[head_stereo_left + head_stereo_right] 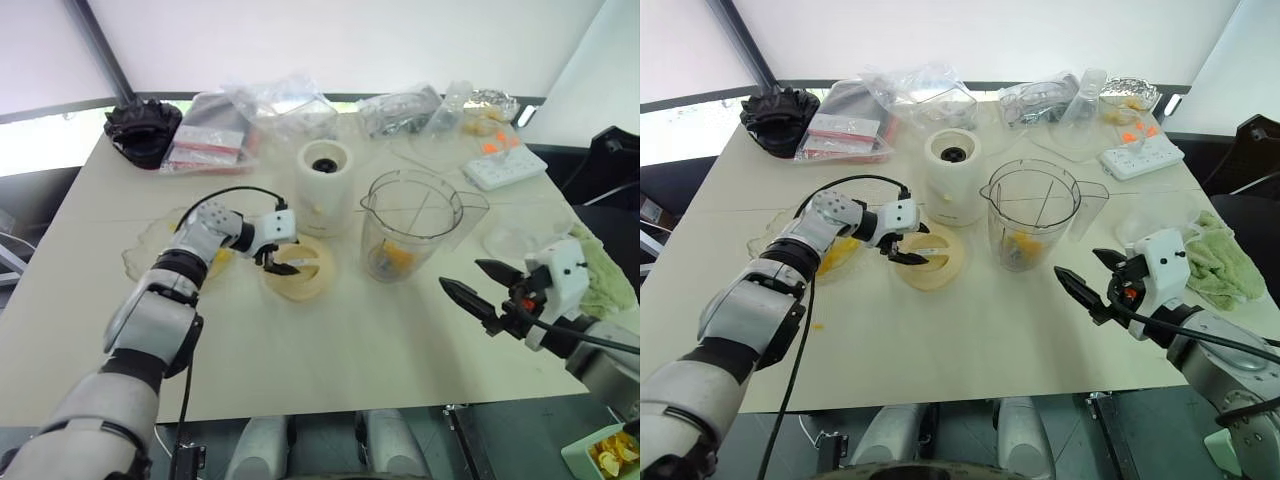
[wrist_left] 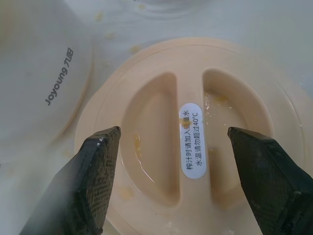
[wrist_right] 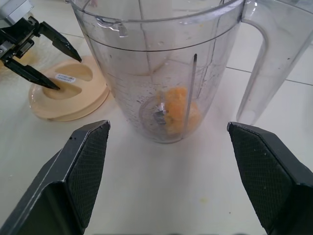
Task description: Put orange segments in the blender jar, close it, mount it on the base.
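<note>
The clear blender jar point(image 1: 410, 222) stands uncovered mid-table, with orange segments point(image 3: 178, 115) lying at its bottom around the blades. Behind and to its left stands the cream base point(image 1: 325, 185). In front of the base the flat cream lid point(image 1: 297, 270) lies on the table. My left gripper point(image 1: 280, 258) hovers open over the lid, its fingers point(image 2: 93, 181) on either side of the labelled grip bar. To the jar's right, my right gripper point(image 1: 462, 275) is open, points at the jar and holds nothing. More orange segments point(image 1: 840, 252) lie in a scalloped glass dish point(image 1: 145, 250) under my left arm.
Plastic bags point(image 1: 280, 105), red-labelled packs point(image 1: 205, 140) and a black object point(image 1: 143, 130) line the table's back edge. At the back right lies a white power strip point(image 1: 505, 165). A pale green cloth point(image 1: 600, 275) sits by my right arm.
</note>
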{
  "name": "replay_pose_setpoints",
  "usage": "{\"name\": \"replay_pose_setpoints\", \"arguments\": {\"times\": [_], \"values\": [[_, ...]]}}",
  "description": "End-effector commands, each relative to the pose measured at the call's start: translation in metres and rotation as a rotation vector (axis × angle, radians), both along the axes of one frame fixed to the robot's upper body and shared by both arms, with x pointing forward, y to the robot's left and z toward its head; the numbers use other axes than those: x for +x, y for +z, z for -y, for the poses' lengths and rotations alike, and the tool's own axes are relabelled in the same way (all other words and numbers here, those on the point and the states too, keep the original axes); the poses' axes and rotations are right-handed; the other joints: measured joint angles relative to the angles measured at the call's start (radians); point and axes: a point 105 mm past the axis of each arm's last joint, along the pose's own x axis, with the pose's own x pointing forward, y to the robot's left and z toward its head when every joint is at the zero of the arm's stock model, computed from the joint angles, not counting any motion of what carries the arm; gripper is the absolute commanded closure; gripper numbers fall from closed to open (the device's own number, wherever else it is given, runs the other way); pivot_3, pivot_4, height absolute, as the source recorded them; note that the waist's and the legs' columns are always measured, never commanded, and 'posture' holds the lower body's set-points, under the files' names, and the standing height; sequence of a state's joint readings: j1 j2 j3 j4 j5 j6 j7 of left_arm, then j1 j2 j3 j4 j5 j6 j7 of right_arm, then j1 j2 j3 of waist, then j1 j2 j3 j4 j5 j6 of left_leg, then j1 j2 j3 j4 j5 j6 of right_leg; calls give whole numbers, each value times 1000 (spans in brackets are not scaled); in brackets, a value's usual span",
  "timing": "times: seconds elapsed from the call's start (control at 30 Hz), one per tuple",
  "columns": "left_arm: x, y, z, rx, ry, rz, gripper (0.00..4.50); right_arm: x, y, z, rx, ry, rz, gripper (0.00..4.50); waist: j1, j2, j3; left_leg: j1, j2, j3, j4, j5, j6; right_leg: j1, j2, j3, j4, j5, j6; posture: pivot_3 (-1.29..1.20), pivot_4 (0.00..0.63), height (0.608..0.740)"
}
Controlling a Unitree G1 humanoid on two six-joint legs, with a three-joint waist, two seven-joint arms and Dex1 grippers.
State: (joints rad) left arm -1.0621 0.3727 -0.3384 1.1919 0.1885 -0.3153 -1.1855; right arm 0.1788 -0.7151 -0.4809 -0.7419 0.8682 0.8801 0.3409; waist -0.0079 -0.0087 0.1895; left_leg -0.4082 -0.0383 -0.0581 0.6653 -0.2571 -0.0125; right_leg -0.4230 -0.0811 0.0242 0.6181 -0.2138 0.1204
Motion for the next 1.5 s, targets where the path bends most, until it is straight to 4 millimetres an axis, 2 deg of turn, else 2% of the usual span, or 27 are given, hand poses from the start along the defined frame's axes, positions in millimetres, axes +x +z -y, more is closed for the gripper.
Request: {"name": "replay_pose_setpoints", "arguments": {"times": [0.03,0.33,0.43,0.6,0.8,0.93,1.17,1.2,1.23,1.4,1.5], "values": [[5,9,7,-12,-2,28,840,-2,12,2,-11,-17,62,478,0,0,0,0,0,0,0,0,0,0,0,0,0,0,0,0,150,740],[3,-5,10,10,28,-11,840,-1,14,8,-26,-52,74,478,0,0,0,0,0,0,0,0,0,0,0,0,1,0,0,0,150,740],[2,-11,8,24,44,-29,1749,-1,14,10,-33,-62,75,478,0,0,0,0,0,0,0,0,0,0,0,0,1,0,0,0,150,740],[1,-23,2,61,75,-54,4210,-2,14,12,-33,-78,76,478,0,0,-1,1,0,0,1,0,0,1,0,0,2,0,0,0,150,740],[5,-16,-4,34,99,-27,4220,4,11,26,-53,-174,97,478,0,-1,-1,2,0,0,1,0,0,3,0,0,2,0,0,0,150,740],[13,12,2,-100,120,13,4220,18,1,38,-50,-260,106,478,-4,-1,-1,2,0,0,1,0,0,2,0,0,2,0,0,0,150,740],[17,43,8,-239,139,103,4220,45,-9,37,4,-299,147,478,4,-1,-1,1,0,0,1,0,0,0,0,0,2,0,0,0,150,740],[17,47,8,-259,147,116,4220,48,-10,36,26,-293,146,478,4,-1,-1,1,0,0,1,0,0,0,0,0,2,0,0,0,150,740],[15,50,9,-273,149,125,4220,49,-12,34,40,-274,137,239,7,-1,-1,1,0,0,1,0,0,1,0,0,2,0,0,0,150,740],[3,58,8,-321,171,151,4220,54,-12,46,-22,-319,154,239,15,-1,-1,1,0,-1,1,0,0,0,0,0,4,0,0,0,150,740],[-3,65,14,-361,183,159,4220,59,-11,53,-48,-349,174,239,17,0,-1,1,0,0,1,0,0,0,0,0,5,0,0,0,150,740]]}}
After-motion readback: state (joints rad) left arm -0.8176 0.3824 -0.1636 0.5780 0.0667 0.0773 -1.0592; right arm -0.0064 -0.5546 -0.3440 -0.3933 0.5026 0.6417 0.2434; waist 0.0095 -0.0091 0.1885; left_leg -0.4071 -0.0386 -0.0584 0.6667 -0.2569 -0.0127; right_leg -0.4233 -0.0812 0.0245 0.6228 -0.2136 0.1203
